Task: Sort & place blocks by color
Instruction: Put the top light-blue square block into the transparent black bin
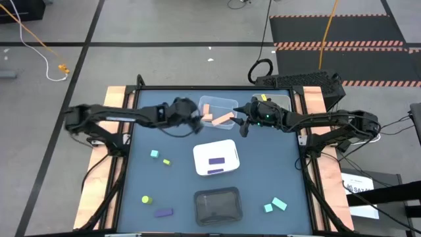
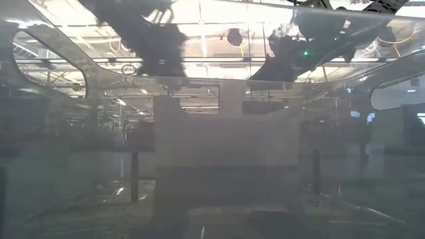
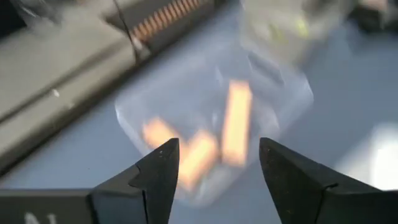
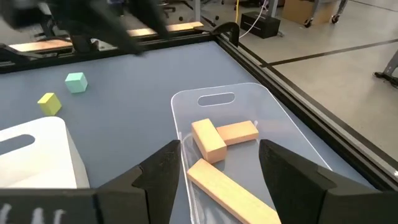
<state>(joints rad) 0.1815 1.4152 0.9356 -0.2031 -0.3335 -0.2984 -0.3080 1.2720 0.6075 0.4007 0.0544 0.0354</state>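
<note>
Both hands, left (image 3: 214, 171) and right (image 4: 217, 171), hover wide and empty beside the clear tray (image 1: 227, 104). Its orange blocks (image 4: 217, 140) look light and rigid; pinch their long flat sides.

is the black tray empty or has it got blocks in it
Empty: the high view shows the black tray with nothing inside; a purple block lies on the table beside it.

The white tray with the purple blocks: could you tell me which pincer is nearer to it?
Roughly equal. The left pincer and the right pincer flank the clear tray, beyond the white tray.
</note>
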